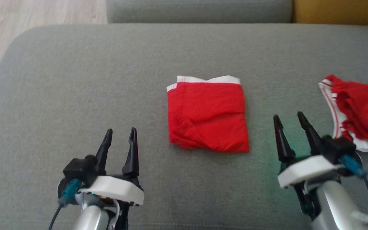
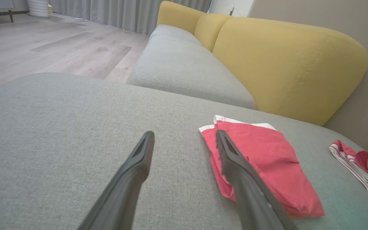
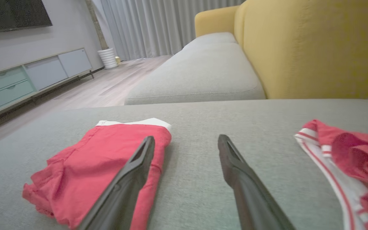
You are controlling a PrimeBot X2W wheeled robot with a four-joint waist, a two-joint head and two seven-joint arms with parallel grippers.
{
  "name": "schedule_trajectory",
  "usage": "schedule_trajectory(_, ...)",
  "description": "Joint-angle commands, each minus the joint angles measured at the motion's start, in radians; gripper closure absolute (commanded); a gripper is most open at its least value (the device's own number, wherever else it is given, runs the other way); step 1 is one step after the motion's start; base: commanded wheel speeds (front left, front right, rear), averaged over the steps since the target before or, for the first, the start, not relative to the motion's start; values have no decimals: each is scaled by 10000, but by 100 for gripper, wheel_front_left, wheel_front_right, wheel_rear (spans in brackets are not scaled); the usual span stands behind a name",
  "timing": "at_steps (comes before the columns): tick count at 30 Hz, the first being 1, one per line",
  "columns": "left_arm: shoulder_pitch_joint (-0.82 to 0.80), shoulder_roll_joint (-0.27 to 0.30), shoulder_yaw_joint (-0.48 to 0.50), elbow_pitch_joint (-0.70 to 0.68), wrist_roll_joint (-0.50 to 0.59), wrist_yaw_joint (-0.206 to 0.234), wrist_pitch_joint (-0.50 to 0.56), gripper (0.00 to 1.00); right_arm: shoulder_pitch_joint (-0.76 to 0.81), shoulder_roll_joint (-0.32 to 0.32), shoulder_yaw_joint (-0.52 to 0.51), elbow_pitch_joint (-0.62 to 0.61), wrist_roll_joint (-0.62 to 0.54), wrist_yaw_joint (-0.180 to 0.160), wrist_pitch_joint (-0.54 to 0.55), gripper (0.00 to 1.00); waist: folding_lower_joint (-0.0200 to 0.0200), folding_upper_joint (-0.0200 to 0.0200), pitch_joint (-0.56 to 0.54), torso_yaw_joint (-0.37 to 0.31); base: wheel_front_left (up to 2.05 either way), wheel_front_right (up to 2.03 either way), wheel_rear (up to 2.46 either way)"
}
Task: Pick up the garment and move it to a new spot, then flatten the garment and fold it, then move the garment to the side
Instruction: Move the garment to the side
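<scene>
Lying mid-frame, your folded garment (image 1: 208, 115) looks soft, limp; pinch its lower edge; left gripper (image 1: 120, 130), right gripper (image 1: 287, 115) both spread, empty

The crumpled red garment (image 1: 363, 108) runs off the right edge of the head view, and its lower left corner is hidden behind the right gripper (image 1: 288, 115). The right wrist view cuts it off at the lower right corner, the left wrist view at the right edge. In the left wrist view, one of the left gripper's (image 2: 184, 133) jaws covers the near left part of the folded red garment (image 2: 267, 153). The left forearm (image 1: 91, 220) and right forearm (image 1: 334, 204) leave the head view at the bottom edge.
</scene>
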Motion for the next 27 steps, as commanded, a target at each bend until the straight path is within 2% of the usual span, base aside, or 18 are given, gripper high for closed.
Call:
schedule_trajectory(1,-553,24,234,-359,-12,-51,-122,0,-660,2,385,-257,269,35,237,0,0,0,272,263,0,0,0)
schedule_trajectory(6,-736,24,11,-339,-55,-11,-122,0,-1284,-158,1029,215,1055,35,1042,0,0,0,667,727,0,0,0)
schedule_trajectory(12,-882,24,-208,-286,-92,38,-122,0,-1798,-267,1227,988,1872,35,1608,0,0,0,931,1153,0,0,0)
schedule_trajectory(21,-1091,24,-530,-338,-193,151,-122,0,-2483,-240,1049,2512,2436,35,1932,0,0,0,1255,1694,0,0,0)
schedule_trajectory(25,-1126,24,-588,-370,-190,197,-122,0,-2693,-276,1374,2925,2436,35,1928,0,0,0,1348,1773,0,0,0)
schedule_trajectory(26,-1135,24,-588,-381,-188,209,-122,0,-2754,-328,1533,2982,2355,35,1881,78,0,0,1374,1770,0,0,0)
schedule_trajectory(27,-1141,24,-579,-390,-186,220,-122,0,-2814,-383,1665,3022,2256,35,1771,100,0,0,1387,1756,0,0,0)
